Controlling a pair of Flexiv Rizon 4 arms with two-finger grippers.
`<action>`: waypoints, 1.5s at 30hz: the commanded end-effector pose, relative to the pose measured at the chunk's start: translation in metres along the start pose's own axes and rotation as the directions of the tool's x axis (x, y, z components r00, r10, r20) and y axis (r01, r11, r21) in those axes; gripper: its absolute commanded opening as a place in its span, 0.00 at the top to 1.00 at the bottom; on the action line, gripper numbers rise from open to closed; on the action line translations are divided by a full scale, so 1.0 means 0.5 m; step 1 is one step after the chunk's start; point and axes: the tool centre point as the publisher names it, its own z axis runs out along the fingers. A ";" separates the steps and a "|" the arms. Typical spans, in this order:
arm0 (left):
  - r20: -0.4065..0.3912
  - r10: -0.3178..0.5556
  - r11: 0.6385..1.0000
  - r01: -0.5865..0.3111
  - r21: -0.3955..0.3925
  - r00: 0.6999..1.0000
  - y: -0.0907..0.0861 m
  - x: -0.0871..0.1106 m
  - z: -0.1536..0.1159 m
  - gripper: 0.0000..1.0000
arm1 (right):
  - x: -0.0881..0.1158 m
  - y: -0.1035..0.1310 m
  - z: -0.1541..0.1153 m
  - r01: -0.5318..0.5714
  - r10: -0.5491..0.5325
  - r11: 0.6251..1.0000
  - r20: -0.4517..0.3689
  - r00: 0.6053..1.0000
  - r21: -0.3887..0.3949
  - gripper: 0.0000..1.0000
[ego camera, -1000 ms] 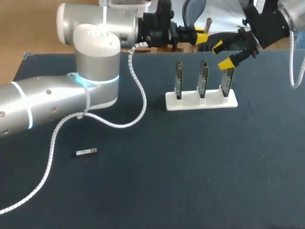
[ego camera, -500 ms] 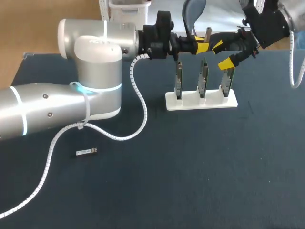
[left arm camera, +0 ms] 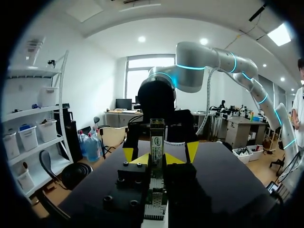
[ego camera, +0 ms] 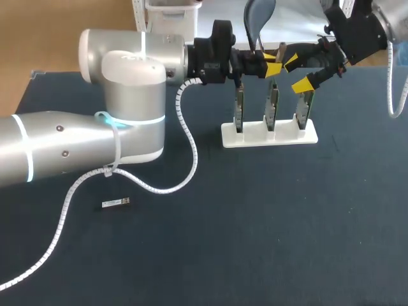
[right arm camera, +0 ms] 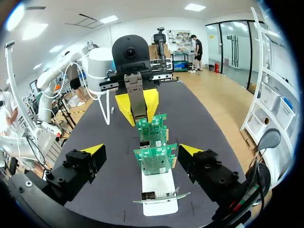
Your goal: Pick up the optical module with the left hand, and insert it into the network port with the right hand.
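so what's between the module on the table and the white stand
In the head view, only the left arm's coiled cable loops across that stretch; otherwise it is bare table.

Dark table (ego camera: 268,248); white stand (ego camera: 255,137) toward far side, three green boards (ego camera: 272,105) upright in its slots; small silver module (ego camera: 116,203) lying flat, well apart, left side

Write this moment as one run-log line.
left fingers: shut on module, near the boards | right fingers: open, by the stand | second module: lying on table | insertion: not done
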 end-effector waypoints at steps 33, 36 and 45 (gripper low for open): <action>-0.006 -0.072 0.997 0.072 -0.019 0.997 0.013 0.036 0.001 1.00 | 0.000 0.002 0.001 0.000 0.000 1.000 0.000 1.000 0.003 0.00; -0.015 -0.072 0.997 0.072 -0.027 0.997 0.013 0.036 0.002 1.00 | 0.000 0.002 0.001 0.000 0.000 1.000 0.000 1.000 0.003 0.00; -0.019 -0.081 0.997 0.081 -0.015 0.997 0.006 0.036 0.008 1.00 | 0.000 0.002 0.001 0.000 0.000 1.000 0.000 1.000 0.003 0.00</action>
